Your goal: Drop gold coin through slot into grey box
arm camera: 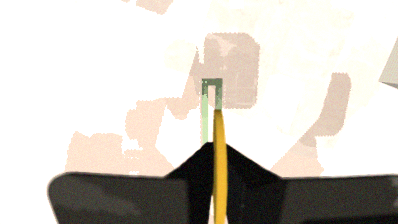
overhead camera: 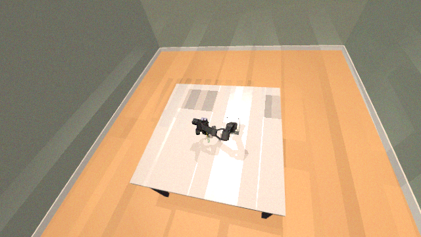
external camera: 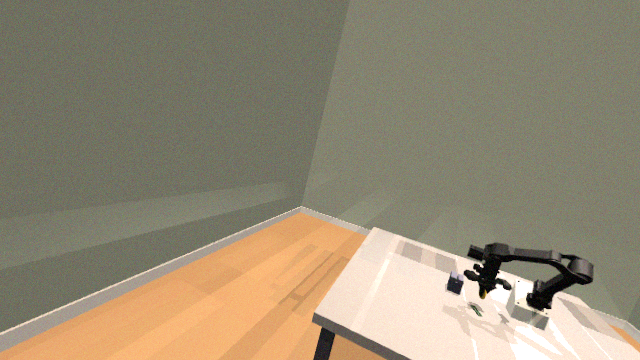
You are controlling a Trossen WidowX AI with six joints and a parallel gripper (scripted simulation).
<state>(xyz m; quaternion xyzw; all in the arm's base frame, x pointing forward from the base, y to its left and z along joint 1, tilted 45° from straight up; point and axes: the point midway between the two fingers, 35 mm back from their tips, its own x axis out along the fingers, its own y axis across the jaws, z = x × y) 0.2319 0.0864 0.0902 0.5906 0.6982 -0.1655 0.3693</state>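
The gold coin (arm camera: pixel 220 170) (external camera: pixel 483 295) stands edge-on between the fingertips of my gripper (arm camera: pixel 218 150) (external camera: pixel 484 290), which is shut on it. In the top view the coin is a tiny yellow speck under the gripper. The coin hangs above the table, clear of the green holder (arm camera: pixel 212 81) (external camera: pixel 475 310) (overhead camera: pixel 208 140). The holder's near part is hidden by the fingers in the wrist view. The box (external camera: pixel 455 283) (overhead camera: pixel 204 119) stands beside the gripper, to its left in the exterior view. Its slot is too small to make out.
The arm's pale base block (external camera: pixel 530 315) stands on the white table (external camera: pixel 390 300) (overhead camera: pixel 177 158), right of the holder in the exterior view. A grey corner of something (arm camera: pixel 392 70) shows at the wrist view's right edge. Arm shadows cross the table around the holder.
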